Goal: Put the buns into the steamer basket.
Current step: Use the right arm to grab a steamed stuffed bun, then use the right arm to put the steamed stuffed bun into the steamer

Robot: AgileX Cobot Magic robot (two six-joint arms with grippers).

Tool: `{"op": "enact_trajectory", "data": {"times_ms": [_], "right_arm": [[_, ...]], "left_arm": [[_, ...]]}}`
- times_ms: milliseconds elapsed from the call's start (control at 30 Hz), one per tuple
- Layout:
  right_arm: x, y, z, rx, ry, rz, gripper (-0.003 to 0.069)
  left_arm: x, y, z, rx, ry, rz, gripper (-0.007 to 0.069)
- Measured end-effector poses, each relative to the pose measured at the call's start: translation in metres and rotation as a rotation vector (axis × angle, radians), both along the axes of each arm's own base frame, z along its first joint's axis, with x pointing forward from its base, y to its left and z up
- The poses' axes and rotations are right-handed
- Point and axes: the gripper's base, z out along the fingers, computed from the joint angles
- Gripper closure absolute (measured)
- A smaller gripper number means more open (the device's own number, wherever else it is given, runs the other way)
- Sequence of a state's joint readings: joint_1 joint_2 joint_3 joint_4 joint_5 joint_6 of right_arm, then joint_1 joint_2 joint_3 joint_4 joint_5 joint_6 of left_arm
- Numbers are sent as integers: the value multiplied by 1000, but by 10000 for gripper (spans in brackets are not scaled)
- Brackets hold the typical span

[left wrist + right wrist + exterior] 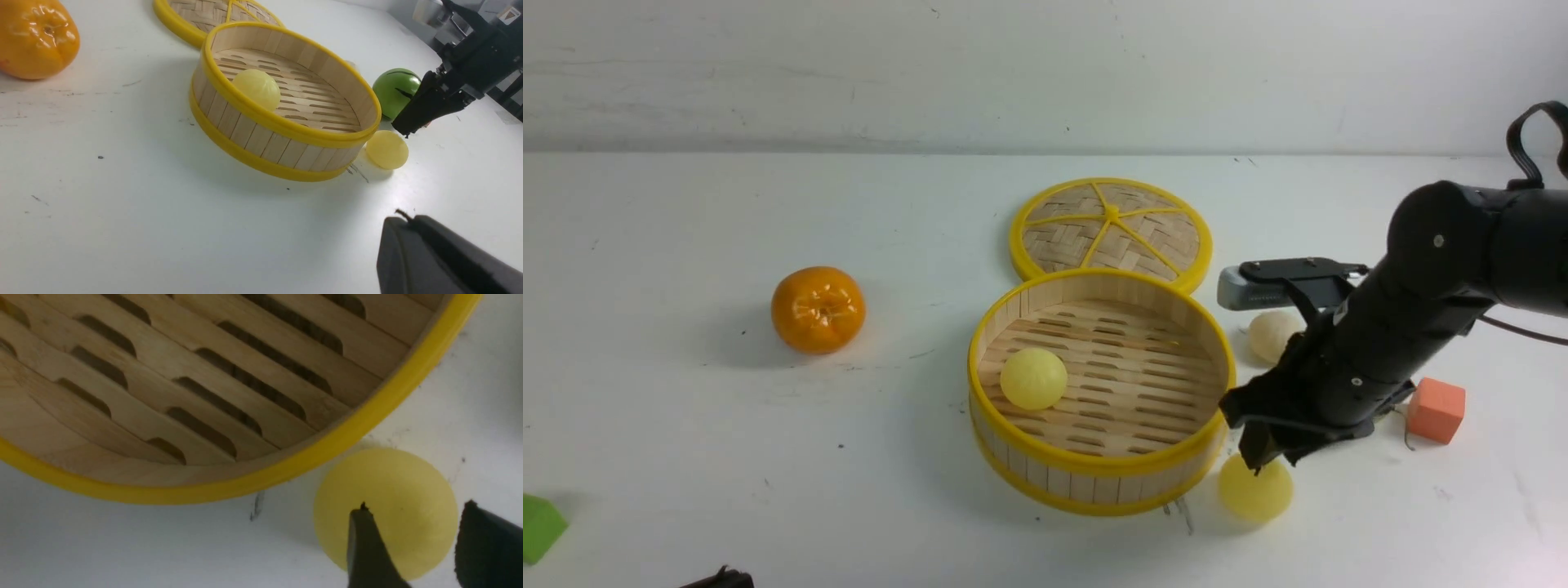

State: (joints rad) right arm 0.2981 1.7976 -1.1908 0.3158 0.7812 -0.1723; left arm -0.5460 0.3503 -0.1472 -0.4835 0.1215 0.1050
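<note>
My right claw [1264, 459] hangs jaws apart, tips just over the yellow bun [1255, 490] on the desk [686, 457], just beside the basket [1094, 472] wall. Bun looks light, smooth, likely squashy; I'd pinch gently across its widest middle. Arm reaches low, wrist pitched down. Second bun [1033, 378] in basket, white bun [1270, 333] outside. Left claw [412, 241]: can't tell.

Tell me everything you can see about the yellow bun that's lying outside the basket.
The bun is small, round, smooth and pale yellow, slightly translucent and rubbery looking, with no pleats showing. It lies on the white table at the basket's near right side, close to its wall; whether they touch is unclear. The open right pincer hangs just over it and has not closed on it.
</note>
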Motion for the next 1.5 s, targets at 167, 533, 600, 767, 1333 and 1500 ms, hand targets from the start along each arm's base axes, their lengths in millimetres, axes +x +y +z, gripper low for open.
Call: {"op": "enact_trajectory", "data": {"times_ms": [167, 533, 600, 767, 1333, 1500], "right_arm": [[4, 1, -9, 0, 4, -6, 382], [6, 1, -13, -3, 6, -7, 447], [5, 1, -13, -6, 7, -4, 480], [4, 0, -14, -30, 15, 14, 636], [-27, 14, 94, 181, -185, 74, 657], [-5, 50, 79, 195, -165, 141, 657]], "left_arm": [[0, 0, 0, 0, 0, 0, 627], [0, 0, 0, 0, 1, 0, 617], [0, 0, 0, 0, 1, 0, 614], [0, 0, 0, 0, 1, 0, 609], [0, 0, 0, 0, 1, 0, 596], [0, 0, 0, 0, 1, 0, 596]]}}
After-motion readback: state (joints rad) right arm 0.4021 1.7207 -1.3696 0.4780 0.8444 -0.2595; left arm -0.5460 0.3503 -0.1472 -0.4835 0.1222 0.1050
